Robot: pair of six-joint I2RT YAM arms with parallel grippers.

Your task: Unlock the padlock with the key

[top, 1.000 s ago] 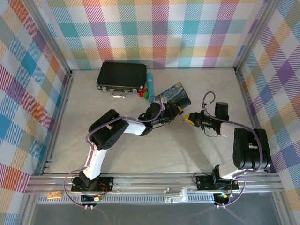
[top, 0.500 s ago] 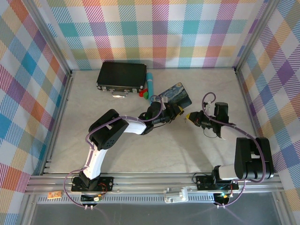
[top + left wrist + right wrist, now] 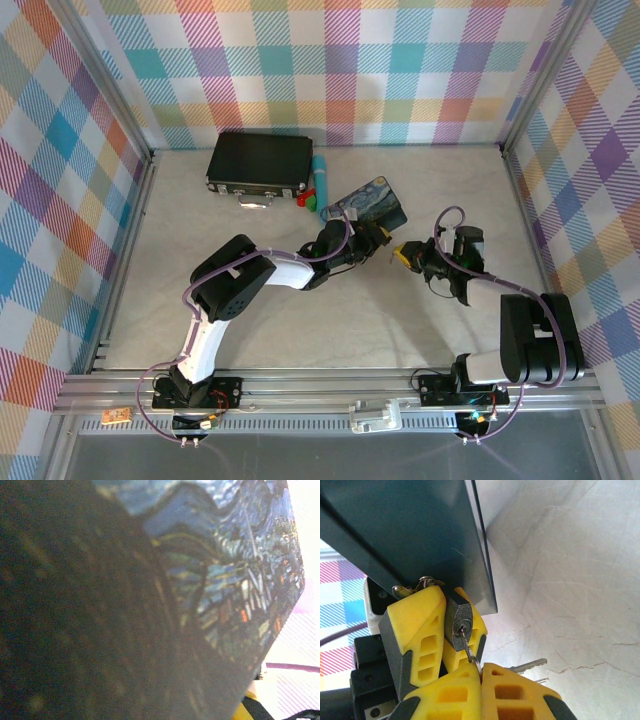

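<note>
The padlock (image 3: pixel 459 620) is small, with a dark grey body. It is clamped between the yellow fingers (image 3: pixel 415 630) of my left gripper (image 3: pixel 378 238), keyhole facing the right wrist camera. The key (image 3: pixel 465 645) is a thin sliver with its blade in the keyhole and its head pinched in my right gripper (image 3: pixel 481 672), which is shut on it. A spare silver key (image 3: pixel 530 666) sticks out to the right on the same ring. In the top view the right gripper (image 3: pixel 403 252) meets the left gripper tip to tip beside the painted tin. The shackle is hidden.
The blue starry-night tin (image 3: pixel 372 200) lies just behind both grippers, and its painted lid (image 3: pixel 235 580) is close to the left wrist camera. A black case (image 3: pixel 260 162), a teal tube (image 3: pixel 320 175) and small red and green pieces (image 3: pixel 312 203) sit at the back. The plaid walls (image 3: pixel 560 150) enclose the table.
The right arm's wrist and forearm have shifted and turned a little, while its fingertips stay at the left gripper. The left arm has not moved.
</note>
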